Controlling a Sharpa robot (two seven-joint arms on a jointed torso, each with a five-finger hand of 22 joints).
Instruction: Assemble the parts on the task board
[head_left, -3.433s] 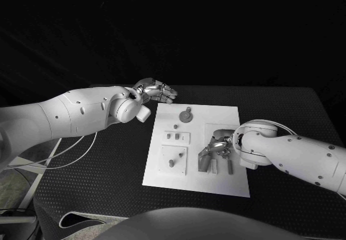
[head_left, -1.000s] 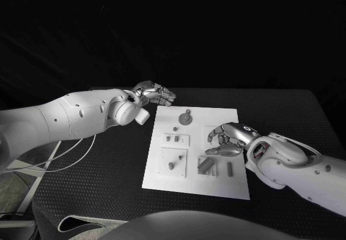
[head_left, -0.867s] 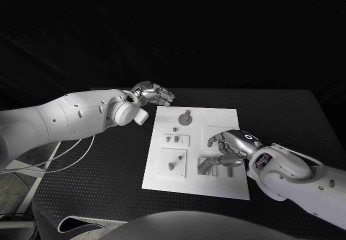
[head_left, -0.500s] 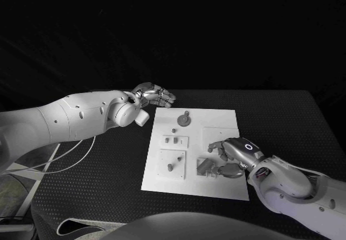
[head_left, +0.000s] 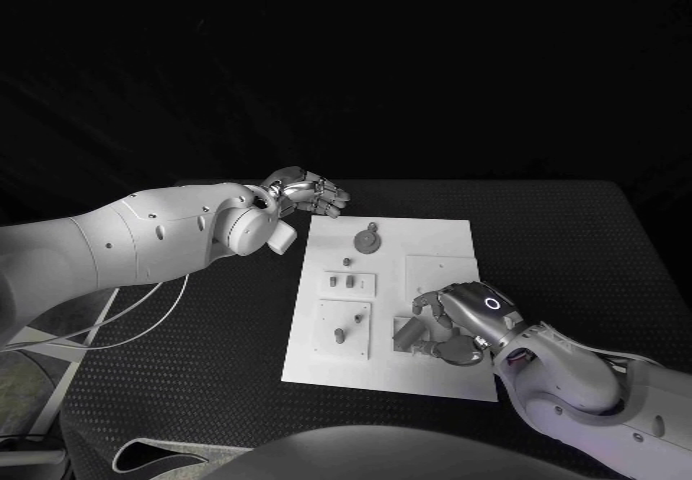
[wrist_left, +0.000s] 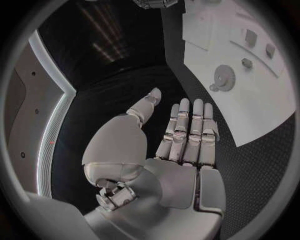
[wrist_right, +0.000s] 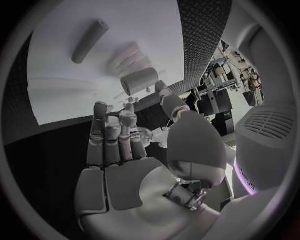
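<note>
The white task board (head_left: 440, 245) lies in the middle of the black table. A grey gear (head_left: 368, 238) lies near its far edge, with small pegs (head_left: 343, 281) and one more peg (head_left: 342, 335) standing in its left half. My right hand (head_left: 459, 318) hovers over the board's near right part, fingers spread and holding nothing, beside a grey block (head_left: 405, 333). In the right wrist view a short cylinder (wrist_right: 140, 80), a ribbed block (wrist_right: 128, 56) and a rod (wrist_right: 89, 41) lie on the board beyond my fingertips (wrist_right: 100, 107). My left hand (head_left: 306, 189) is off the board's far left corner, flat and empty (wrist_left: 181, 135).
The black table mat (head_left: 188, 340) stretches on both sides of the board. White cables (head_left: 137, 315) hang off the table's left edge under my left arm. In the left wrist view the gear (wrist_left: 222, 77) and small parts (wrist_left: 250, 36) sit on the board (wrist_left: 250, 105).
My right hand has risen a little and turned, still over the grey pieces. The left hand stays where it was.
</note>
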